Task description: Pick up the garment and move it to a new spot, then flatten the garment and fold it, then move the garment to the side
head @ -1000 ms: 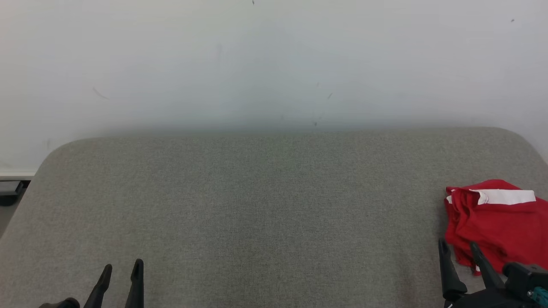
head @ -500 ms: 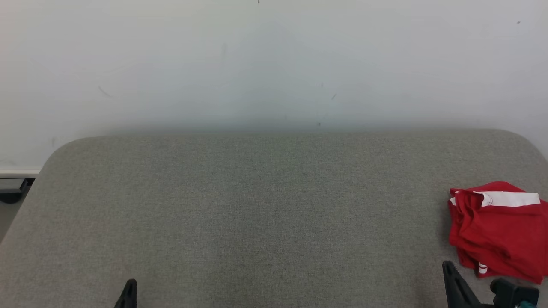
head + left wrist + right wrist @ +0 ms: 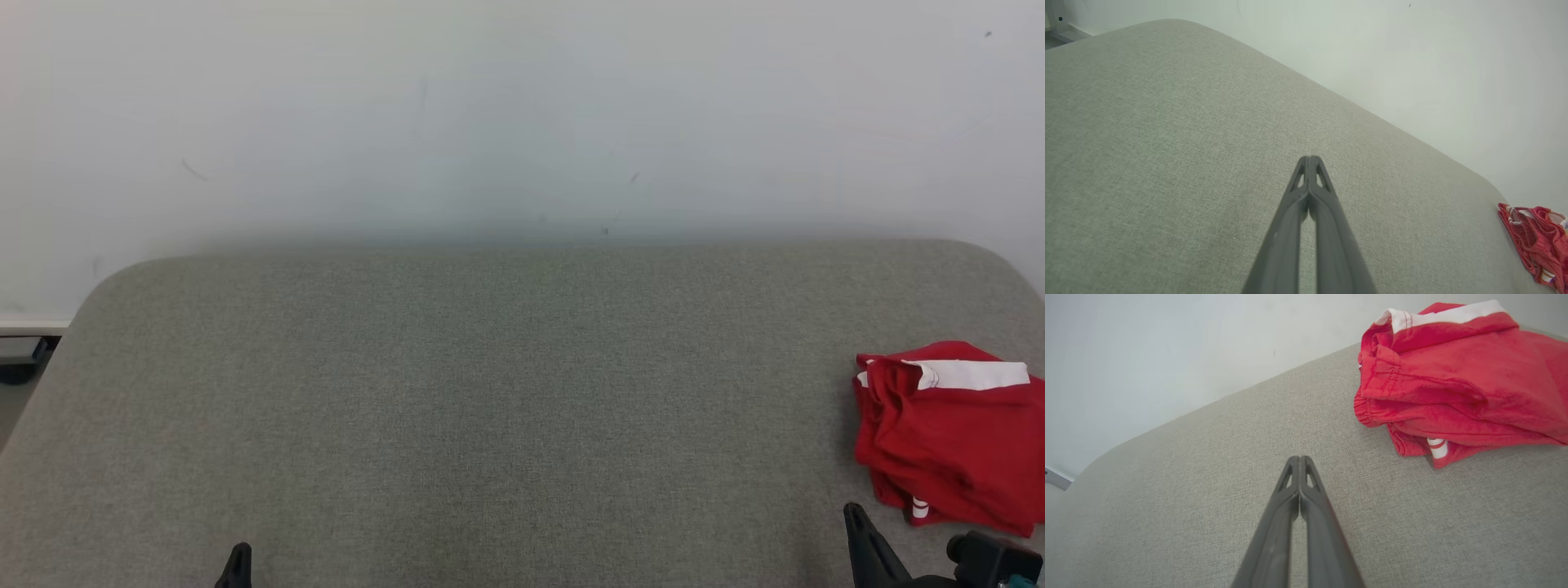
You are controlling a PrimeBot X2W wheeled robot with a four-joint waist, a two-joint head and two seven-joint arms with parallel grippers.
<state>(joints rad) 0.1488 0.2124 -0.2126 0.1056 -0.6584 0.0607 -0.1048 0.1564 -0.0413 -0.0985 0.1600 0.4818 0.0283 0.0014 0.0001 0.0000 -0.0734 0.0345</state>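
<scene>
The garment (image 3: 947, 437) is a red piece with white stripes, folded into a thick bundle at the right end of the grey cushioned surface (image 3: 506, 392). It also lies at the upper right of the right wrist view (image 3: 1461, 379) and at the far right edge of the left wrist view (image 3: 1535, 241). My right gripper (image 3: 1299, 458) is shut, empty, just short of the garment's near left side; its tip shows at the bottom right of the head view (image 3: 854, 514). My left gripper (image 3: 1310, 158) is shut and empty over bare fabric, its tip at the head view's bottom left (image 3: 239, 553).
A pale wall (image 3: 522, 122) rises right behind the grey surface. The surface has rounded back corners. At the far left, past its edge, a strip of floor with a dark object (image 3: 20, 359) shows.
Both grippers closed from wide open to shut and drew back toward the bottom edge of the head view. The garment stayed in place; the camera shifted slightly.
</scene>
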